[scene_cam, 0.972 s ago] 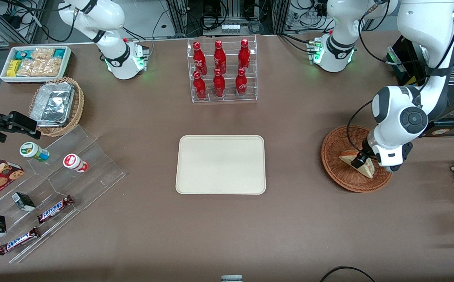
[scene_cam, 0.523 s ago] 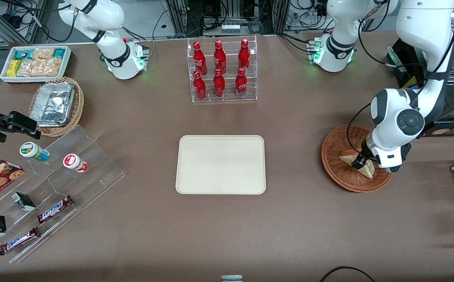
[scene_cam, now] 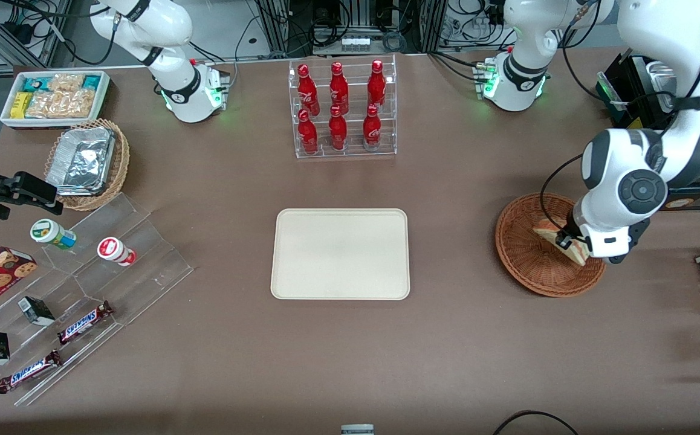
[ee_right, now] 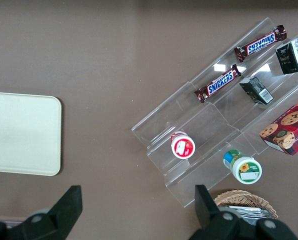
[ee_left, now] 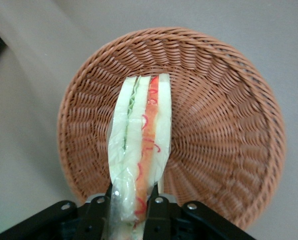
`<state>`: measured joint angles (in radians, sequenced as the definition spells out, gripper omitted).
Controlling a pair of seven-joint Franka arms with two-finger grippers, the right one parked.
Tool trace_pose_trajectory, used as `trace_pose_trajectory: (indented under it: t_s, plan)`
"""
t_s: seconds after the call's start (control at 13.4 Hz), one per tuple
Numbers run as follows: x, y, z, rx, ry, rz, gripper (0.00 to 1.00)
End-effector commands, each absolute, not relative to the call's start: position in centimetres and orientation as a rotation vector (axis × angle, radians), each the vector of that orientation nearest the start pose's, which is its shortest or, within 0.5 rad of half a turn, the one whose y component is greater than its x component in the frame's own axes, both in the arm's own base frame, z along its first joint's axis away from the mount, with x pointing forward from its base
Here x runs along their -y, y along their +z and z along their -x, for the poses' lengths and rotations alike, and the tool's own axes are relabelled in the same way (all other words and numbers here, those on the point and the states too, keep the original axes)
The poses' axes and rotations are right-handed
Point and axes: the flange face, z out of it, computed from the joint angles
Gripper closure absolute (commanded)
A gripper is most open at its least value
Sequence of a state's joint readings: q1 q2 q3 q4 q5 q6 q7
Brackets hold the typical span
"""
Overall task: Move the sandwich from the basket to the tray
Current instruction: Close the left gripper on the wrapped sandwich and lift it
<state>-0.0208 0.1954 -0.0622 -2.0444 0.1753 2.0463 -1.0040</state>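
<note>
I see the left arm's pincer clenched on the pale triangular sandwich wedge with its red-orange and green filling, holding it above the round reddish-brown wicker basket, which sits toward the working arm's end of the table. The flat cream-beige rectangular tray lies mid-table, well apart from the basket, with nothing on it.

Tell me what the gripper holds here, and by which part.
The gripper is shut on the sandwich, pinching its two bread faces near the middle; the rest sticks out above the basket.
</note>
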Motion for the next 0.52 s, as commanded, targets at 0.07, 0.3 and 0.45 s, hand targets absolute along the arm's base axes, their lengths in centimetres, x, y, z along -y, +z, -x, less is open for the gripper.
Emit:
trace_pose_trajectory:
  t_s: [0.07, 0.3, 0.45]
  plan:
    - [9.0, 40.7, -57.3, 1.020, 0.115, 2.720, 0.88]
    - [14.0, 46.3, -58.0, 0.925, 0.101, 2.830, 0.88]
    - [16.7, 49.3, -58.5, 0.922, 0.076, 2.906, 0.88]
